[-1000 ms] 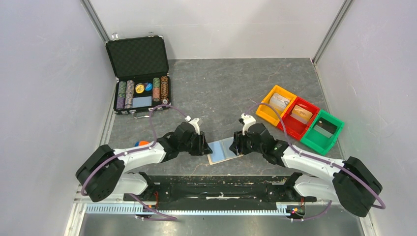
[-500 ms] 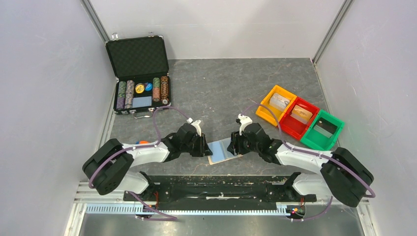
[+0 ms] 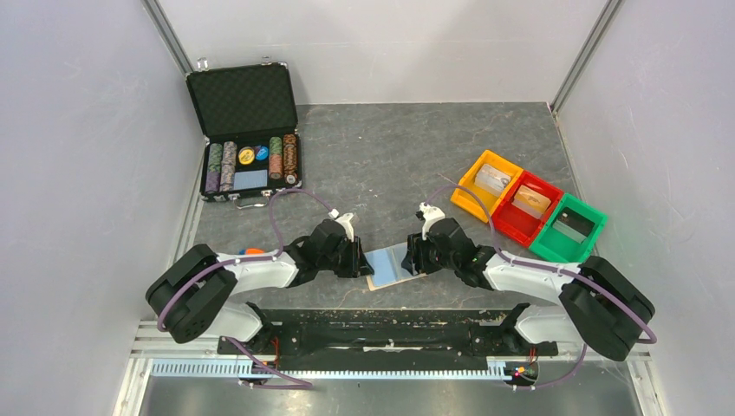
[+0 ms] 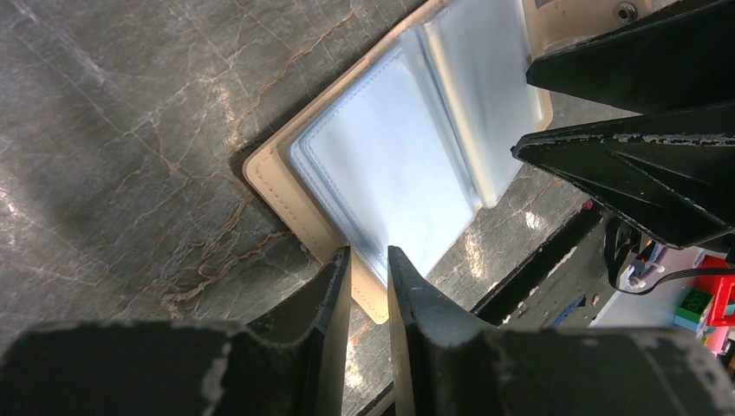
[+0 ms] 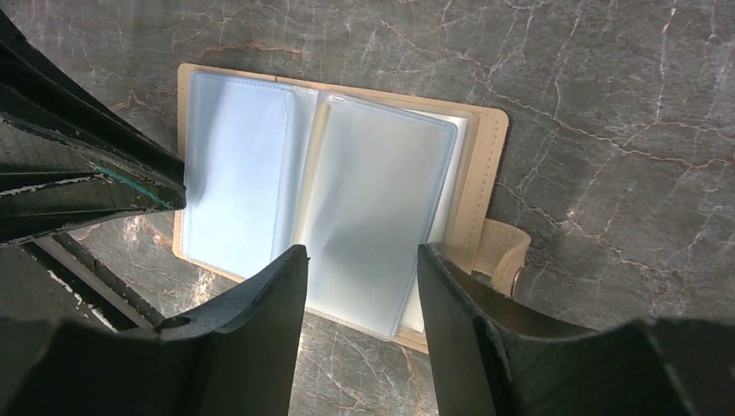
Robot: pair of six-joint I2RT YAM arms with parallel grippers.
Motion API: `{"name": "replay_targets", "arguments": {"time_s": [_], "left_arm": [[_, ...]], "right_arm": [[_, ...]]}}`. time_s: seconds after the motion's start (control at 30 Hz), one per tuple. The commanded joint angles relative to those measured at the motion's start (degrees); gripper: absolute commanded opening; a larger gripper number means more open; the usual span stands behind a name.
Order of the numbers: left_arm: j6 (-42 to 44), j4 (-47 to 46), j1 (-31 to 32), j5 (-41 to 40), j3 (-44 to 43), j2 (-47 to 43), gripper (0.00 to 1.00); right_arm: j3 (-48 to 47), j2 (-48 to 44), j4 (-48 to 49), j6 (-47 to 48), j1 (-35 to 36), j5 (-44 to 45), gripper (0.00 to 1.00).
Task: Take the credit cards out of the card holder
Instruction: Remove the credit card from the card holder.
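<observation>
The card holder (image 3: 390,263) lies open on the table between my two grippers, tan with pale blue pockets. My left gripper (image 3: 362,259) is at its left edge. In the left wrist view its jaws (image 4: 368,256) are almost together, with the holder's (image 4: 390,165) tan edge between the tips, slightly raised. My right gripper (image 3: 413,257) is open. In the right wrist view it (image 5: 362,251) hovers over the right blue page of the holder (image 5: 373,191), beside the tan tab (image 5: 503,256). No credit card shows clearly; the pockets look blank and pale.
An open black chip case (image 3: 247,130) stands at the back left. Orange (image 3: 485,186), red (image 3: 530,206) and green (image 3: 568,230) bins sit at the right. A small orange and blue thing (image 3: 251,252) lies by the left arm. The black base rail (image 3: 381,325) runs just in front of the holder.
Both arms have shifted their elbows inward a little. The right gripper has come down slightly over the holder. The holder has not visibly moved.
</observation>
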State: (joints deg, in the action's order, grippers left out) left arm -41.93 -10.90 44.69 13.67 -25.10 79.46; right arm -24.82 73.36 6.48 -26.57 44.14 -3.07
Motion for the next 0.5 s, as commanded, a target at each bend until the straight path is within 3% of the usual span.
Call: {"name": "replay_targets", "arguments": {"time_s": [0.0,0.47], "left_arm": [[1.77,-1.35,-0.04,-0.02,0.58,-0.36,0.29],[1.49,-1.84,-0.08,-0.23,1.20,-0.84,0.29]], "right_arm": [[0.48,1.03,0.88,-0.78,0.25,0.22,0.53],[1.94,-0.37,9.43,-4.90,0.24,-9.47,0.50]]}}
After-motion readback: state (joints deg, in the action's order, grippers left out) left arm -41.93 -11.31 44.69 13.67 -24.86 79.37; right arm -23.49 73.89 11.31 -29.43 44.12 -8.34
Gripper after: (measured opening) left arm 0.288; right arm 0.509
